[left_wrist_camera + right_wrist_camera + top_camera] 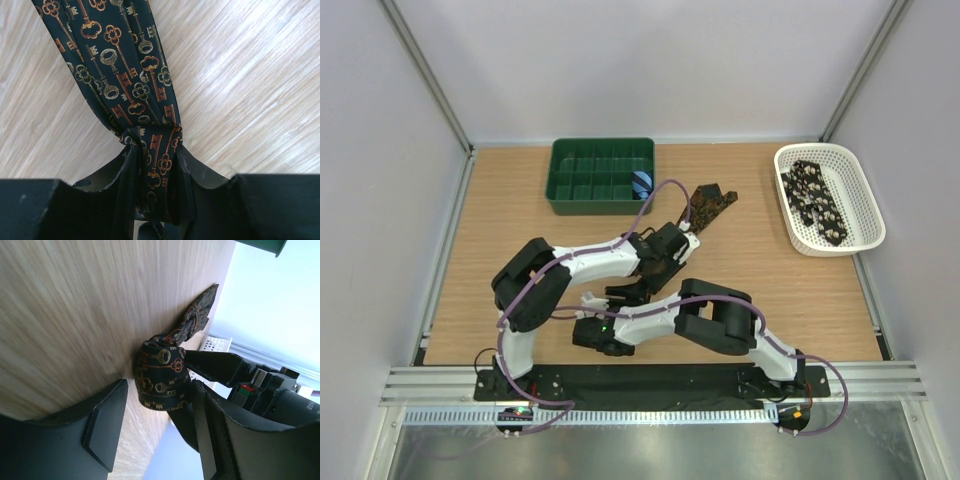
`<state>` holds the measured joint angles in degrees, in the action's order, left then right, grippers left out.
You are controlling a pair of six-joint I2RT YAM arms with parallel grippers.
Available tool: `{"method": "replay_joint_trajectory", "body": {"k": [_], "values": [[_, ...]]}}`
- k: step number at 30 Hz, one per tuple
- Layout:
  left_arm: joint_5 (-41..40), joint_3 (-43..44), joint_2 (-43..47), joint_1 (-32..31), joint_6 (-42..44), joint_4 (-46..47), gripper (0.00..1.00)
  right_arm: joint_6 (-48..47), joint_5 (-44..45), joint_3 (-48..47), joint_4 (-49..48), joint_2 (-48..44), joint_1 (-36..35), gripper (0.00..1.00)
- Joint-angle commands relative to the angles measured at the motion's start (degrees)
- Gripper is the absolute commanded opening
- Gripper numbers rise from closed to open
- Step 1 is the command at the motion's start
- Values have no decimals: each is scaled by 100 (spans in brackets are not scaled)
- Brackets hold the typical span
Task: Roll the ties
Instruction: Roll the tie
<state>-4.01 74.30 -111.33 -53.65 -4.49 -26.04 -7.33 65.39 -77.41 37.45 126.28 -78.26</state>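
Centre frame from above, below the green tray [601,207], our left gripper [152,150] pinches the soft, slippery tie [125,75] at its roll, right gripper [156,410] jaws wide around it, so we'd squeeze the coil's flanks.

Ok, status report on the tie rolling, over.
Left gripper shut on key-patterned tie, partly rolled. Right gripper open at its rolled end. Nothing in the way; second tie in white basket.

Dark fabric necktie [712,200] patterned with gold-orange keys, on a wooden table [770,300], one end wound into a small roll. Black pale-spotted necktie [817,200] lies crumpled in a white plastic basket [861,188].
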Motion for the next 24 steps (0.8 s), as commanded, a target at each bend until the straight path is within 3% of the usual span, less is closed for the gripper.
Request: {"method": "replay_joint_trajectory", "body": {"k": [1, 6, 11, 19, 21, 22, 24], "values": [[366, -127, -302, -5, -219, -1087, 15, 311, -369, 15, -54, 186, 65, 62], [638, -91, -275, -5, -298, -1201, 15, 268, -377, -11, -62, 195, 162, 62], [779, 58, -337, -5, -359, -1464, 15, 127, -378, -11, -168, 221, 249, 54], [981, 242, -416, -5, -465, -1790, 15, 153, -369, -46, -142, 336, 285, 57], [972, 277, -416, -5, -474, -1834, 16, 249, -377, -73, -80, 345, 302, 51], [981, 269, -407, -5, -482, -1843, 16, 276, -369, -73, -54, 362, 311, 39], [990, 278, -407, -14, -474, -1861, 16, 320, -369, -47, -27, 354, 311, 28]]}}
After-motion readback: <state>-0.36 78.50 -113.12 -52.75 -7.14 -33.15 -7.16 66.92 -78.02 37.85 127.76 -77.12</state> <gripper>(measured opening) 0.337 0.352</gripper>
